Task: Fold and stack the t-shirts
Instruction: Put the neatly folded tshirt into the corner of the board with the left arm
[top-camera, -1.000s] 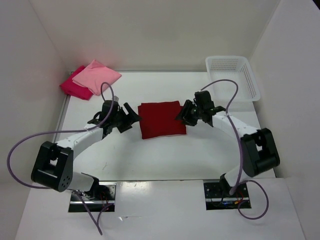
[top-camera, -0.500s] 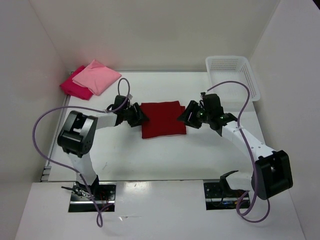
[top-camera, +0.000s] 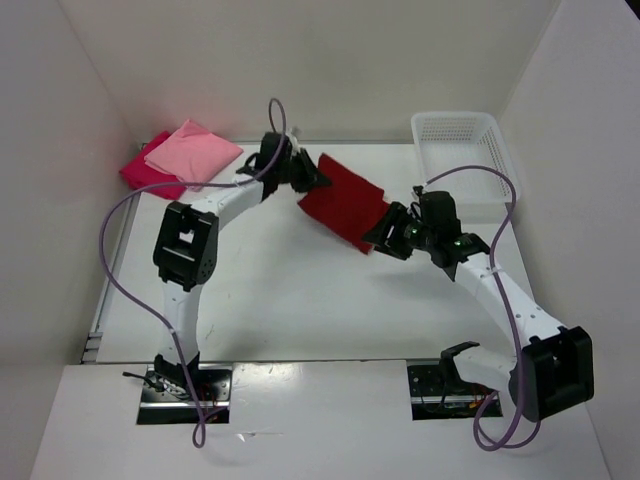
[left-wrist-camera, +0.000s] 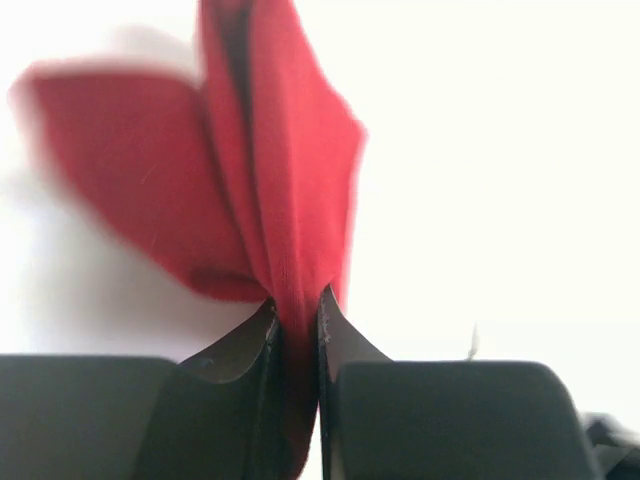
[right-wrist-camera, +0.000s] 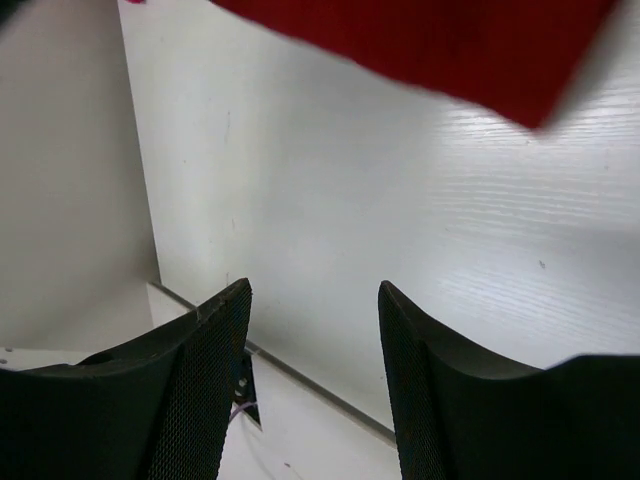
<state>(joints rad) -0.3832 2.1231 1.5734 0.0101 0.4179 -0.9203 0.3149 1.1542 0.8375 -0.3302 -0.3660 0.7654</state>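
Over the table, the dark red shirt hangs folded and tilted at the far middle, while the pink shirt lies on the magenta shirt in the far left corner. The left gripper pinches the dark red shirt's far left edge tightly. The right gripper, fingers spread wide and empty, sits just beside the shirt's near right corner.

Lab — white booth walls, bolted robot arms.

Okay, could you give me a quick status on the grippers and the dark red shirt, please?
Left gripper shut on dark red t-shirt, pinching its edge. Right gripper open, empty, beside the shirt. Light pink t-shirt stacked far left; way clear.
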